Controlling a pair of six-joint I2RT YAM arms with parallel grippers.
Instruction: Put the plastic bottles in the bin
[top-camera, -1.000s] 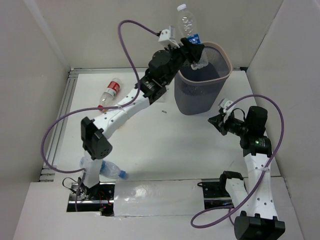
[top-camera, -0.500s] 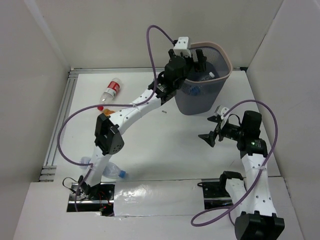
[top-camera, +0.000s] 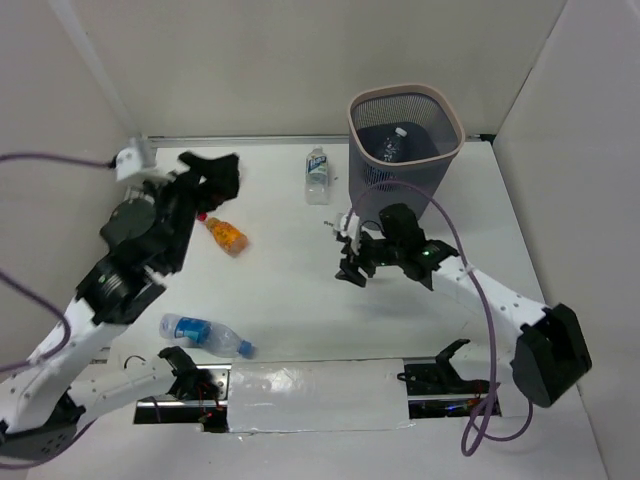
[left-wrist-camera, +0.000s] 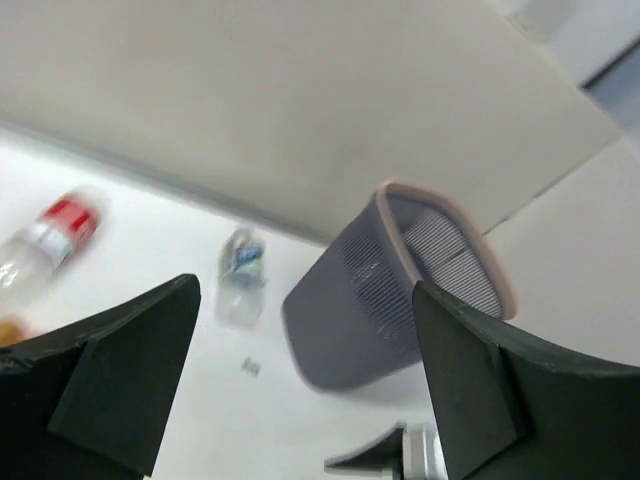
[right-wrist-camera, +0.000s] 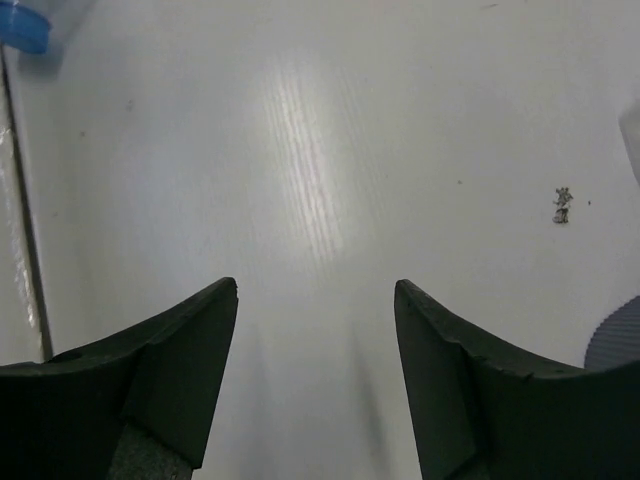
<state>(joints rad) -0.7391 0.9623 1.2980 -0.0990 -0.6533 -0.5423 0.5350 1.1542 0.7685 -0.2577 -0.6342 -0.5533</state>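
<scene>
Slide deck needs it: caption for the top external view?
One bottle in the mesh bin, blue-labelled bottle beside it, blue-capped bottle nearer; left gripper and right gripper open.

A small dark mark (right-wrist-camera: 562, 203) sits on the white table (top-camera: 290, 290), enclosed by pale walls (top-camera: 250, 60).

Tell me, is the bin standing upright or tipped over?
Upright: the bin shows its open rim to the top camera, with a bottle lying inside.
</scene>
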